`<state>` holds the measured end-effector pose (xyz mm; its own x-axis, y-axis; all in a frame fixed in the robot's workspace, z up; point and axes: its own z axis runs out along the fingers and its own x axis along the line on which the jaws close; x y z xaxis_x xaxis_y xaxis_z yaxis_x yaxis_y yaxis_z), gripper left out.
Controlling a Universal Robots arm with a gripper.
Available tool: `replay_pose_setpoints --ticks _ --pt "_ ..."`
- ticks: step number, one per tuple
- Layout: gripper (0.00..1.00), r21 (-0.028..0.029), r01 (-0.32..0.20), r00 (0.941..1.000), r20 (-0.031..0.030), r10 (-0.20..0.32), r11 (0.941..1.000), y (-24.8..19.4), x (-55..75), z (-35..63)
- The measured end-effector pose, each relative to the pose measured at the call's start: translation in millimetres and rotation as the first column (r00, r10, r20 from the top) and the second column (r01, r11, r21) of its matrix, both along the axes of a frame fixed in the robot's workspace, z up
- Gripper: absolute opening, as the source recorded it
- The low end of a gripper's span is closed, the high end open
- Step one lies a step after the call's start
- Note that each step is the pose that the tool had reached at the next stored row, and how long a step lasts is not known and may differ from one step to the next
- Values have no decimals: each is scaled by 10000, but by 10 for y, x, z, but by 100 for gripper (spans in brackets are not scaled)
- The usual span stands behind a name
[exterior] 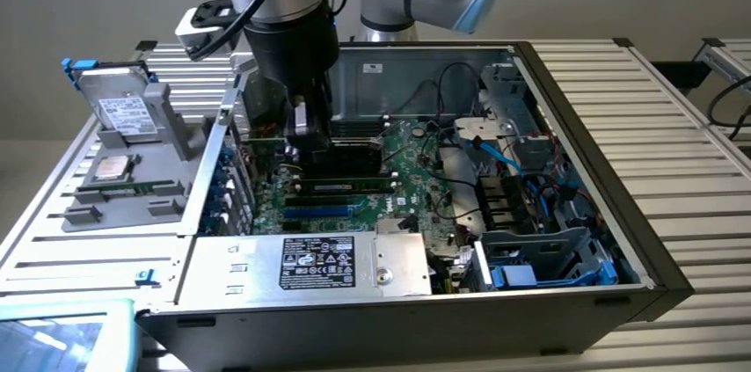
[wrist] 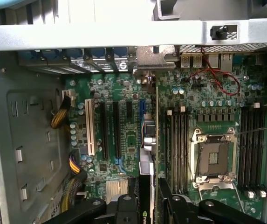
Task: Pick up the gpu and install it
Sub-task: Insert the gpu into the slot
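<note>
Between the gripper's fingers, gpu (wrist: 146,186) hangs edge-on over motherboard (wrist: 132,140) slots

The gpu stands on edge between the two black fingers (wrist: 124,205), which are opening at its shroud end, one on each side. Its long axis runs straight away from the gripper toward the case's rear wall (wrist: 100,35), parallel to the expansion slots (wrist: 103,130), and its silver end bracket (wrist: 154,58) sits at the rear slot openings. The card lies in line with the gripper, between those slots and the RAM sockets (wrist: 175,149), the empty CPU socket (wrist: 215,158) beyond. Whether its edge connector is seated cannot be told. From outside, the arm (exterior: 288,3) reaches down into the open computer case (exterior: 586,126), a power supply (exterior: 317,262) at its near edge and a parts rack (exterior: 129,143) on the exterior view's left
</note>
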<state>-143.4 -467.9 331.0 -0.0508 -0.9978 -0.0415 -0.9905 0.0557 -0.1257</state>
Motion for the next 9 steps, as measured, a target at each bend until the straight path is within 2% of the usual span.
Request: replay_pose_setpoints --ticks 3,5,9 --pt "27 5 24 10000 -44 -24 10000 -32 0 -12" --pt "27 4 38 10000 -72 -38 10000 -36 -1 -17" --pt "27 3 37 10000 -80 -37 10000 -37 0 -17"
